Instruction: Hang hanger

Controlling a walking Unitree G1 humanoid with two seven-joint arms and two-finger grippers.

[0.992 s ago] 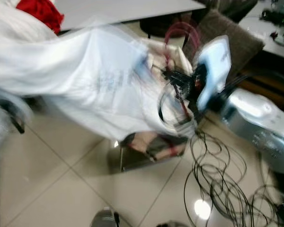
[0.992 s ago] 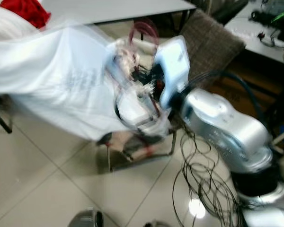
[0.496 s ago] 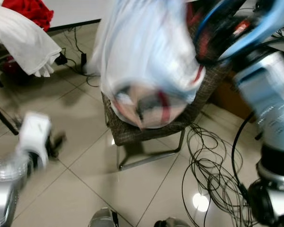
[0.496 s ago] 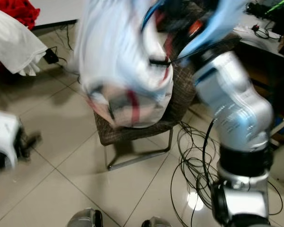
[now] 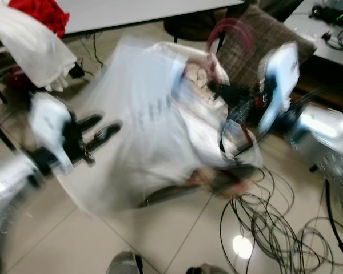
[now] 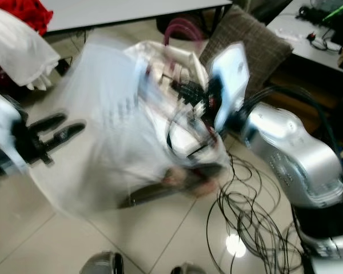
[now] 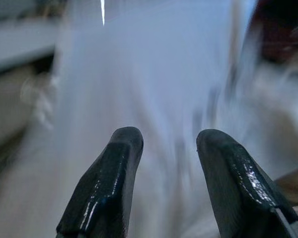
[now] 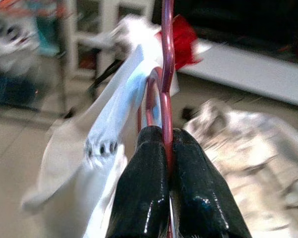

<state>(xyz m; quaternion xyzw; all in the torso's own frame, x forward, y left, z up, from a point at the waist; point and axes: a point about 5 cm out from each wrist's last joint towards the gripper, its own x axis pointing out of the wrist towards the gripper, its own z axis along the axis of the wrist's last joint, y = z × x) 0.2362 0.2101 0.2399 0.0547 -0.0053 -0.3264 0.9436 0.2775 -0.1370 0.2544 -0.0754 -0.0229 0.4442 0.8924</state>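
Right gripper (image 8: 166, 148) clamps red hanger (image 8: 167, 74); left gripper (image 7: 164, 148) wide; shirt (image 6: 114, 114) print unreadable.

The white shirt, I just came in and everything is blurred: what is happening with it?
The right end effector is shut on a red hanger with a white shirt draped on it, held up in front of a brown chair. The left end effector, fingers apart, points toward the shirt without gripping it. The hanger is not yet hung anywhere.
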